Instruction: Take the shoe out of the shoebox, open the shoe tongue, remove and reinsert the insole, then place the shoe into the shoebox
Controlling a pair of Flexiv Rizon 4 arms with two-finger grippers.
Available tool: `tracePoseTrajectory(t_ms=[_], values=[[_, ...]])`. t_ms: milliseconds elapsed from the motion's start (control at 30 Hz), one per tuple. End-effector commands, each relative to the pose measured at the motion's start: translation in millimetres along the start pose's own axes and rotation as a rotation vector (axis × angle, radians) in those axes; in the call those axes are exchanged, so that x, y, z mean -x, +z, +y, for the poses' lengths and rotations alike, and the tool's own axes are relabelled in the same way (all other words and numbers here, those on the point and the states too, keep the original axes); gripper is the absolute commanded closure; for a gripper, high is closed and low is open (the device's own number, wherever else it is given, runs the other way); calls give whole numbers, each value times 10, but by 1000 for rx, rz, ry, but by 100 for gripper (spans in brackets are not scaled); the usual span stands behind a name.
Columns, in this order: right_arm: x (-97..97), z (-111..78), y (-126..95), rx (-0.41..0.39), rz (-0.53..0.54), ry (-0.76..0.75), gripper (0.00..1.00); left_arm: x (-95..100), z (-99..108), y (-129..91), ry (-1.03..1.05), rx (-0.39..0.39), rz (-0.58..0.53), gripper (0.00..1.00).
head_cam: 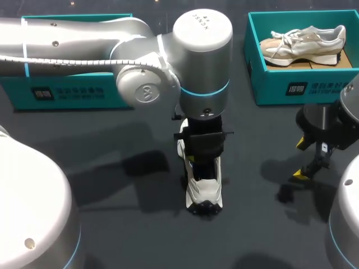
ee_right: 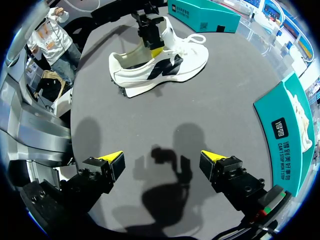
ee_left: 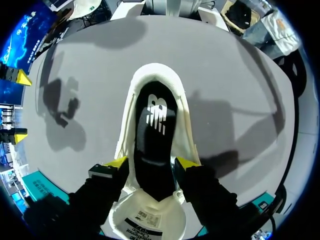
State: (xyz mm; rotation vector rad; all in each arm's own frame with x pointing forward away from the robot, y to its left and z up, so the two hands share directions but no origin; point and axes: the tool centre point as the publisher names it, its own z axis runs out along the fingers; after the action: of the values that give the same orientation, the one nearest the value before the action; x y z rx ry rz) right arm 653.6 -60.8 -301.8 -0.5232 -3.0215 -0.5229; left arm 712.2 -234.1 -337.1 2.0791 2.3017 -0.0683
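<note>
At the far left of the bench (head_cam: 112, 185) sat a teal shoebox (head_cam: 67, 92), partly hidden behind the left arm (head_cam: 84, 39); that arm came in from the left side and reached to the middle, where it pointed straight down; under it a white sneaker (head_cam: 205, 190) stood upright on its sole on the dark bench, out of either box, its heel toward the robot's side.

The left gripper (ee_left: 151, 163) straddled the sneaker at the mouth of the shoe; one yellow tip was at each side of the opening, the gripper part open and not clamped on the sneaker; between the tips the black insole (ee_left: 155, 140) lay inside the shoe; the tongue (ee_left: 145, 217), its label showing, sat just under the gripper.

Further right the right gripper (ee_right: 161, 160) hung above bare bench, well apart from the sneaker; its two fingers stood wide apart with nothing between them but its own shadow on the surface.

At the far right stood a second teal shoebox (head_cam: 314, 87), open at the top; a beige sneaker (head_cam: 303, 45) lay inside it on its sole, laces up.
</note>
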Motion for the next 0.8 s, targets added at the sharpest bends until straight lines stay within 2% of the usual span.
tracePoseTrajectory(t_ms=[33, 333, 400, 467, 800], values=[[-19, -11, 0, 1, -3, 0, 0, -14, -3, -16, 4, 0, 2, 36], [-19, -11, 0, 1, -3, 0, 0, -29, 66, -29, -5, -8, 8, 27], [-19, -11, 0, 1, -3, 0, 0, -26, 68, -33, -5, -8, 11, 9], [-19, -11, 0, 1, -3, 0, 0, -16, 71, -33, -3, -9, 16, 0], [-19, -11, 0, 1, -3, 0, 0, 1, 98, -65, -7, -20, 11, 4]])
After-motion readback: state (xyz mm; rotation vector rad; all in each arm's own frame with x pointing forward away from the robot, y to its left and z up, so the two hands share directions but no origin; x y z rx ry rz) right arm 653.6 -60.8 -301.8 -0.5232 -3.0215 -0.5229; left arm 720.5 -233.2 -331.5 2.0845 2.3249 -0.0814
